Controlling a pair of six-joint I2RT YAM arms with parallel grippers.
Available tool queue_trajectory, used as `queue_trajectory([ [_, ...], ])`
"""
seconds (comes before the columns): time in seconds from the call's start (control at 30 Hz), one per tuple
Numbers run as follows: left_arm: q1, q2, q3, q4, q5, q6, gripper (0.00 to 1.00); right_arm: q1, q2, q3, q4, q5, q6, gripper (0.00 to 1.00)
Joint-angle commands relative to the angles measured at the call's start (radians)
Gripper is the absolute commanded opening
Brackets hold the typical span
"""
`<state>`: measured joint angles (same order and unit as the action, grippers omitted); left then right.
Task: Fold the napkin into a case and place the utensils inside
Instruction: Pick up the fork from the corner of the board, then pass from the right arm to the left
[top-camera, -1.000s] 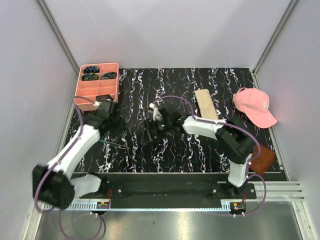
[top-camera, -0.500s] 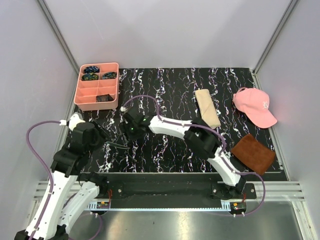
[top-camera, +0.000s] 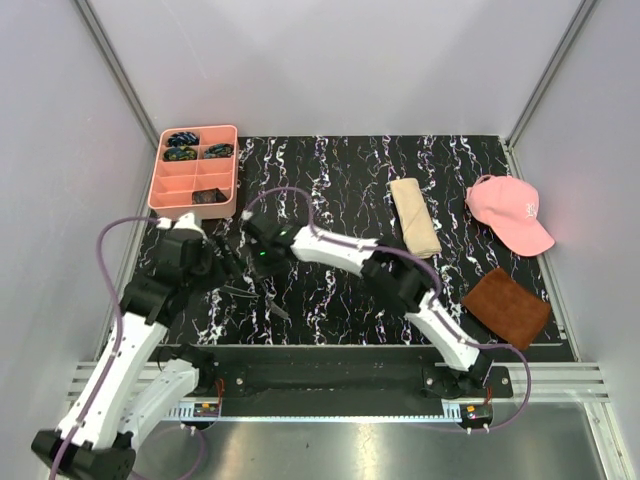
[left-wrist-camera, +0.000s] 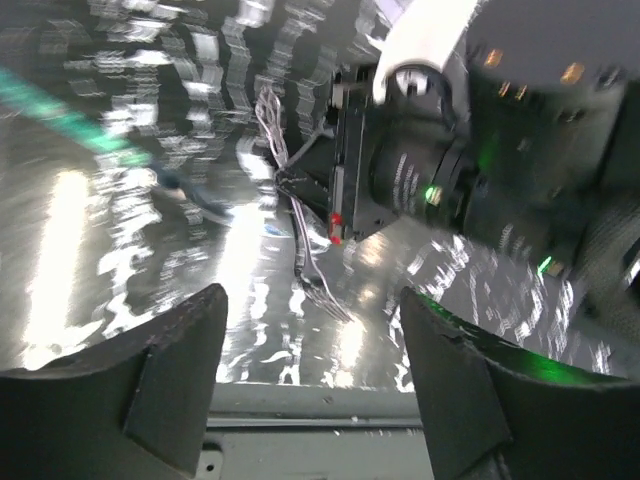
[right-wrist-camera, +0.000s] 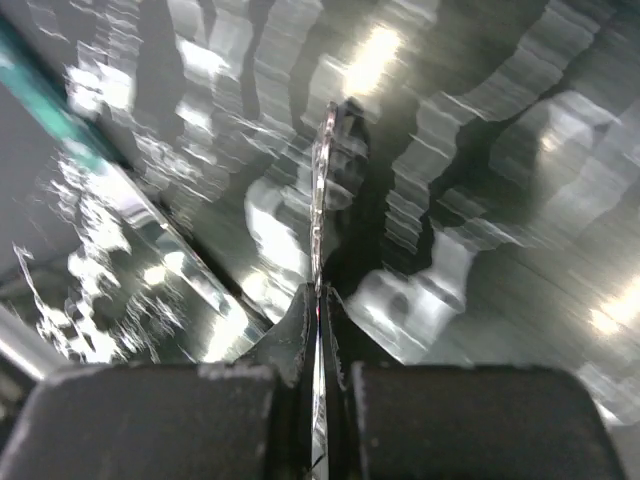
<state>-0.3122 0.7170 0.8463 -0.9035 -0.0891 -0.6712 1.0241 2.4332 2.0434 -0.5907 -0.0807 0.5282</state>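
Right tool (right-wrist-camera: 318, 292) is clamped shut on a fork (left-wrist-camera: 320, 285), pinching it edge-on w/ the tines hanging free over the worktop (top-camera: 340, 170). Left tool (left-wrist-camera: 310, 295) is wide open w/ nothing in it, held well above the fork. The napkin (top-camera: 414, 215) is folded into a narrow strip and lies well apart, over on the right side near the pink cap (top-camera: 508, 215).

What could go wrong imo: that pinch is thin metal on metal, so the fork could swivel or slip out on the long carry across. The open left fingers are too high up to clip it. And if the tines catch the napkin's edge, they'd prob shove the strip along instead of sliding in.

Surface is glossy black marble-look w/ white veins, lots of glare. Pale grey walls (top-camera: 330, 60) box it in. Pink tray (top-camera: 160, 195) is at back left, brown square (top-camera: 506, 306) at front right.
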Motion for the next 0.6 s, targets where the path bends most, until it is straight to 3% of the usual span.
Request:
queue_trajectory([
  [0.0, -0.079, 0.07, -0.035, 0.257, 0.21, 0.107, 0.72, -0.166, -0.273, -0.193, 0.033, -0.178, 0.079, 0.0],
  [0.1, -0.221, 0.162, -0.026, 0.366, 0.198, 0.111, 0.73, -0.299, -0.436, -0.383, 0.145, -0.414, 0.128, 0.0],
  [0.2, -0.338, 0.261, 0.0, 0.496, 0.235, 0.12, 0.73, -0.418, -0.577, -0.558, 0.225, -0.558, 0.159, 0.0],
  [0.27, -0.439, 0.307, 0.029, 0.554, 0.181, 0.174, 0.73, -0.472, -0.658, -0.669, 0.255, -0.619, 0.194, 0.0],
  [0.37, -0.618, 0.363, 0.083, 0.61, -0.061, 0.336, 0.68, -0.545, -0.741, -0.788, 0.31, -0.755, 0.243, 0.0],
  [0.53, -0.855, 0.412, 0.042, 0.826, -0.377, 0.641, 0.66, -0.622, -0.841, -0.94, 0.327, -0.794, 0.329, 0.0],
  [0.57, -0.879, 0.415, 0.021, 0.922, -0.418, 0.765, 0.66, -0.63, -0.855, -0.959, 0.333, -0.788, 0.341, 0.0],
])
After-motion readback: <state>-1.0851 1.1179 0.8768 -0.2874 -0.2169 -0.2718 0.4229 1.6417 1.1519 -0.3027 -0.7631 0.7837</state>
